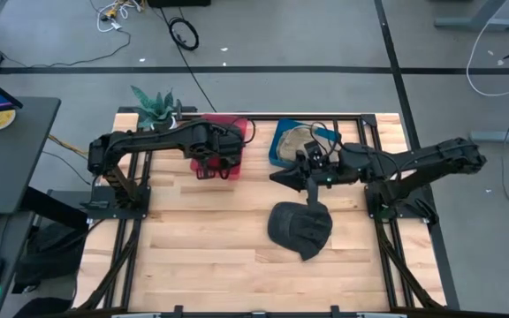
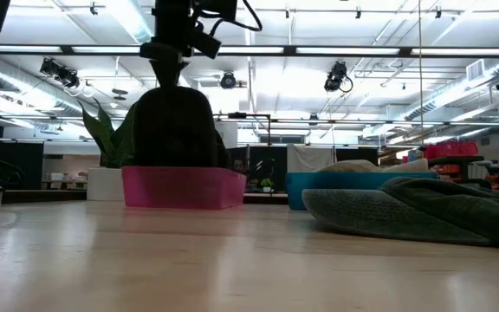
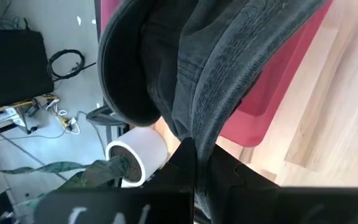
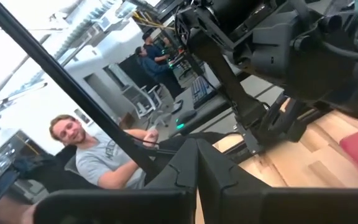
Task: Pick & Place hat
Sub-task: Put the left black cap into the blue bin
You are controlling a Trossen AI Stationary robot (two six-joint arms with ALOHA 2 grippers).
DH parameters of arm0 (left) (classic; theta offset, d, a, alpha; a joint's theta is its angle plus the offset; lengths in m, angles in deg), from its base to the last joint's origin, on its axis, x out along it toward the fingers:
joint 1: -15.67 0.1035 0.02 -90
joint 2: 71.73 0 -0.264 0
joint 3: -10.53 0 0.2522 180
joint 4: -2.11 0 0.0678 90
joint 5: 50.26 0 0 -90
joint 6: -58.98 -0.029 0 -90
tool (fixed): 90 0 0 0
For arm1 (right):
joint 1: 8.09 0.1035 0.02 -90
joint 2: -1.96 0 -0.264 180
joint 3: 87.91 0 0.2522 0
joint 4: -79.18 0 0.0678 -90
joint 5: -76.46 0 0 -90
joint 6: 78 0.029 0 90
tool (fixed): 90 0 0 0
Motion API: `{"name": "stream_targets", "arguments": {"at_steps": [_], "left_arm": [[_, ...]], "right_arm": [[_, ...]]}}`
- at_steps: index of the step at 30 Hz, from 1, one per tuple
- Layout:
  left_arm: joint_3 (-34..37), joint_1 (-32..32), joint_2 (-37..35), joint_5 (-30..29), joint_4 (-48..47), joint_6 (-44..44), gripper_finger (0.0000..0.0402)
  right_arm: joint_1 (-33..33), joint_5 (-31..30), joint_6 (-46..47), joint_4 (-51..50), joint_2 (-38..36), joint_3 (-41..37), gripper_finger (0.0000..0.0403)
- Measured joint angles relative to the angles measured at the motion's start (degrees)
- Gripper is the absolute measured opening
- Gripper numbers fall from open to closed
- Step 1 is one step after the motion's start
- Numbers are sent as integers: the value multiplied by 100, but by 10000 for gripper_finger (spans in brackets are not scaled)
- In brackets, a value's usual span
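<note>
A dark hat (image 2: 176, 130) hangs from my left gripper (image 3: 194, 163), which is shut on it above the pink bin (image 2: 180, 189) at the table's far side. The hat's lower part sits behind the bin's front wall. In the high view, my left gripper (image 1: 212, 162) covers most of that bin (image 1: 238, 159). A second dark hat (image 1: 300, 230) lies flat on the table, right of centre. My right gripper (image 1: 278, 178) hovers shut and level above the table, in front of the blue bin, touching nothing. My left gripper pinches a bunched fold of the dark hat's cloth (image 3: 197, 127) between its two fingers, coming from above and slanting down. The hat hangs below the fingers, its brim (image 3: 120, 93) curving off to one side. Its lower end is down inside the pink bin.
A blue bin (image 1: 283, 143) holding a pale hat stands right of the pink bin. A potted plant (image 1: 155, 107) stands at the far left corner. People sit in the room beyond the table (image 4: 95, 152). Bare wood lies toward the near edge (image 1: 201, 256).
</note>
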Motion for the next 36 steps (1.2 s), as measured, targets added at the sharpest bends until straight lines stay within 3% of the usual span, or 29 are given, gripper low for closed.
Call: {"name": "stream_targets", "arguments": {"at_steps": [18,21,26,31,36], "left_arm": [[0,538,597,647,842,30,12],[-2,536,837,651,783,-39,12],[0,404,1002,-110,135,-127,12],[-222,311,726,-578,-134,-527,15],[-855,283,584,-428,-150,-676,12]], "right_arm": [[-1061,1746,-362,-251,-2,0,6],[-1132,1759,-356,-302,-2,-2,6],[-1231,1754,-210,-297,-2,-2,6],[-1294,1655,59,-290,-2,-2,6],[-1305,1360,267,-238,-2,-2,6]]}}
